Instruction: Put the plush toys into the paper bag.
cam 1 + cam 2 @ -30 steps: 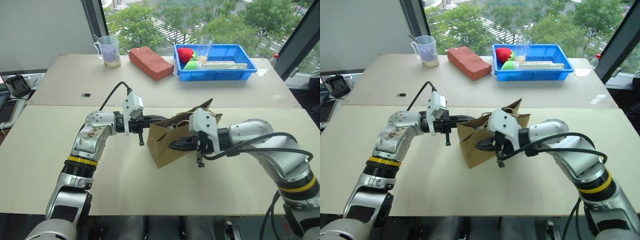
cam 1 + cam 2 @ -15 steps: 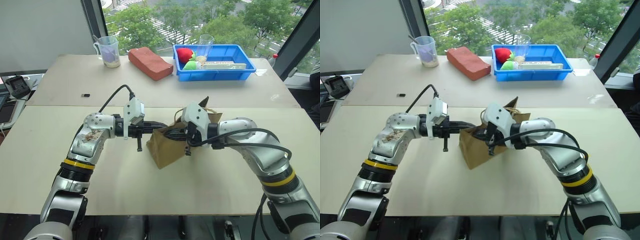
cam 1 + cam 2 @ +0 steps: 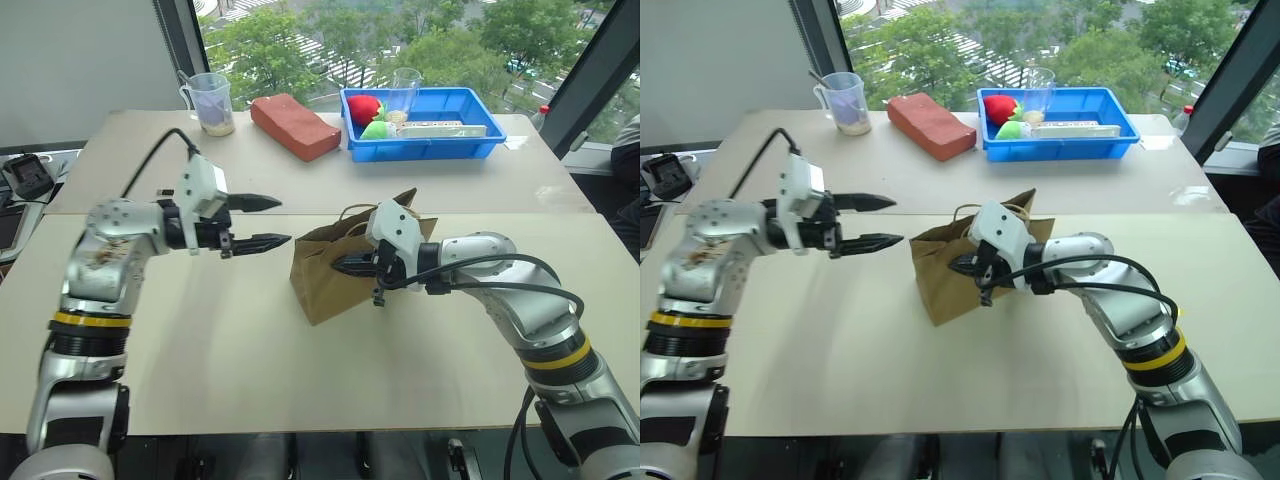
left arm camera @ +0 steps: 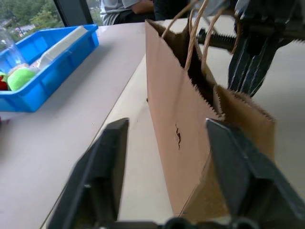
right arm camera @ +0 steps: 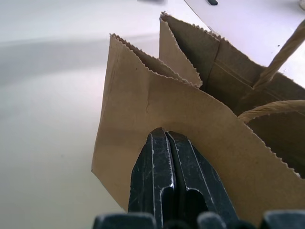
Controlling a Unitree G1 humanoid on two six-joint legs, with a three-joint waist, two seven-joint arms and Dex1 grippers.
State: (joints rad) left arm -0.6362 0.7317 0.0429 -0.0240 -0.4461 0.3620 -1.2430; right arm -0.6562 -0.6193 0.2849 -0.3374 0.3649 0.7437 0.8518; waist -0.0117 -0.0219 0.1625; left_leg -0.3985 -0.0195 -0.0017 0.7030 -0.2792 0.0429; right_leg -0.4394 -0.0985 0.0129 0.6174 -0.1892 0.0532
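In R wrist view, right hand [image 5: 167,143] touches paper bag [image 5: 143,114].

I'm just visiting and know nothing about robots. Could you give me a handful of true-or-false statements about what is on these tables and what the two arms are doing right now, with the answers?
1. The brown kraft paper bag with cord handles stands upright on the near table. True.
2. The left gripper is clamped on the bag. False: its fingers are spread open and it is off to the side of the bag, touching nothing.
3. The right gripper is shut against the bag's paper wall. True.
4. The reddish brick-shaped block lies inside the blue plastic tray. False: it lies on the far table beside the tray.
5. A red strawberry-like item sits in the blue tray. True.
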